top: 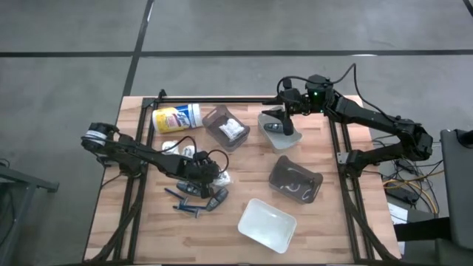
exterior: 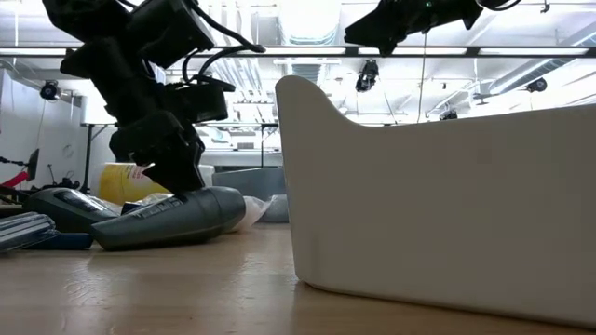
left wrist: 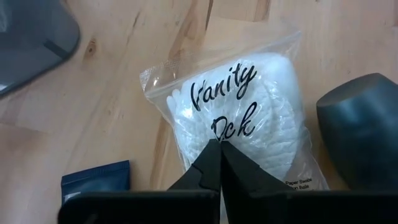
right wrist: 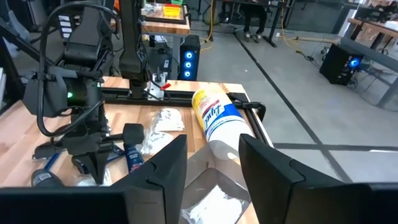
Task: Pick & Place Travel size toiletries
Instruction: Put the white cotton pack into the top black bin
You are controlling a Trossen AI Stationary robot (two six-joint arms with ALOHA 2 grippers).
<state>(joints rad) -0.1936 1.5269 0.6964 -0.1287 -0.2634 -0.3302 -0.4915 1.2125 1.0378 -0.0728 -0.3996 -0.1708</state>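
Note:
The toiletries lie in a loose pile (top: 196, 193) on the table's near left part: thin dark blue sticks, dark grey-blue oblong pieces (left wrist: 364, 130) and a clear zip bag of white pads (left wrist: 239, 118) with "Vanity Pack" printed on it. My left gripper (left wrist: 219, 146) is down in this pile (top: 205, 174), shut on the bag. In the low view it (exterior: 172, 172) stands just behind a grey-blue oblong piece (exterior: 172, 219) that lies flat on the wood. My right gripper (right wrist: 211, 177) hovers open over the far bins (top: 287, 118) and touches nothing. My left gripper comes from above, pointing down, and its shut fingertips (left wrist: 211, 155) meet on the middle of the bag's top face (left wrist: 233, 127), at the lettering. Whether they have caught the clear film between them does not show. The bag lies flat on the table.
A white canister with a yellow label (top: 177, 118) lies on its side at the far left. A smoky bin with white packets (top: 225, 127), a clear bin (top: 282, 137), a second smoky bin (top: 295, 179) and a white tray (top: 267, 224) sit right of the pile. A dark blue packet (left wrist: 96, 178) lies by the bag.

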